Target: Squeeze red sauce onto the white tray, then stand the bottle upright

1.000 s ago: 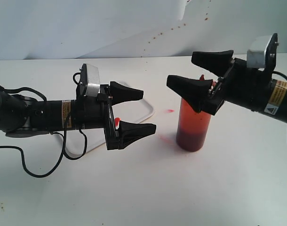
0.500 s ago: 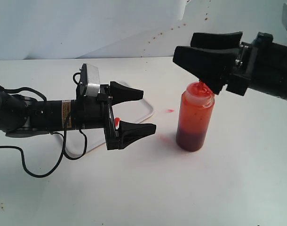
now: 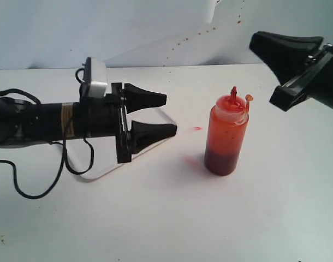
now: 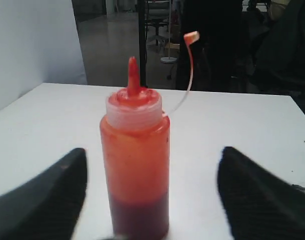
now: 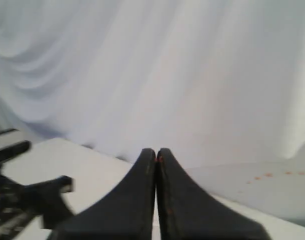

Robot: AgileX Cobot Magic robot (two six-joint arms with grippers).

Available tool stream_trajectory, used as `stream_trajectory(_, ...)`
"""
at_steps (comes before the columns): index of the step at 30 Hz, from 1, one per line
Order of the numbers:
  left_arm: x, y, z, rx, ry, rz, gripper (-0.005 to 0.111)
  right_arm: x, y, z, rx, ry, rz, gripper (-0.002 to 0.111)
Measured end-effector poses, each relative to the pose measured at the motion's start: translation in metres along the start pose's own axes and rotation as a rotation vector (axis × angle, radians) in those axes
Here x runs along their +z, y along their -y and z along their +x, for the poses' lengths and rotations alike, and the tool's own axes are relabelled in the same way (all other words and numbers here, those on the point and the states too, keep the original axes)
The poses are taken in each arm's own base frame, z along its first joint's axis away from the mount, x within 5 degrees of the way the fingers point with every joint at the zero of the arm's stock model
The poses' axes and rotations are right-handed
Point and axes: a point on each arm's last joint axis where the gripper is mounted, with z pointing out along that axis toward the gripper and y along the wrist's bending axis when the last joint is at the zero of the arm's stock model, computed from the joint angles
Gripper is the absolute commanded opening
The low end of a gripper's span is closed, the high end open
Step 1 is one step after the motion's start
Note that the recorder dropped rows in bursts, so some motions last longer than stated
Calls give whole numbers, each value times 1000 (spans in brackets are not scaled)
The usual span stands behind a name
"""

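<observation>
Item one: the bottle (image 3: 226, 136), translucent orange-red plastic, standing upright on the white table (image 3: 155, 224), free of both grippers. We note a pale screw cap, a pointed red nozzle (image 3: 233, 94) uncovered, and a small tip cap (image 3: 248, 98) hanging off to one side on its tether. The contents are darker red-brown in the lower part (image 3: 220, 159). Item two: the white tray (image 3: 107, 165), flat on the table well apart from the bottle and largely covered by the left arm. Item three: the red sauce (image 3: 197, 129), one small glossy blob on the table between the tray's corner and the bottle. A fainter red smear (image 3: 190, 161) lies just beside the bottle's base. We cannot tell whether any sauce lies on the tray itself. Item four: the left gripper (image 3: 171, 114), level above the tray and pointing at the bottle, its jaws apart with nothing between them. Its wrist view shows the bottle (image 4: 136, 165) centred beyond the two fingers. Item five: the right gripper (image 5: 156, 152), raised above and beside the bottle, its fingers pressed together, empty. Sundry: red specks (image 3: 183, 41) on the backdrop and a black cable (image 3: 41, 192) trailing from the left arm.
</observation>
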Motion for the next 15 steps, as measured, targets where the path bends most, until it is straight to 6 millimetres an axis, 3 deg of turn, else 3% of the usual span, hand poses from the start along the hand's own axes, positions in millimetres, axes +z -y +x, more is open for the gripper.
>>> stream_trajectory(1, -10, -1, -12, 19, -2, -1, 1, -6, 4, 0, -12, 22, 81, 0)
stream_trajectory(4, -37, -3, -42, 57, 0, -31, 0, -15, 9, -3, -16, 63, 195, 0)
stream_trajectory(7, -55, 12, -65, 79, 43, -84, 0, -16, 11, -2, -12, 66, 219, 0)
stream_trajectory(15, -90, 49, -87, 45, 310, -415, 0, -16, 11, -2, -11, 66, 224, 0)
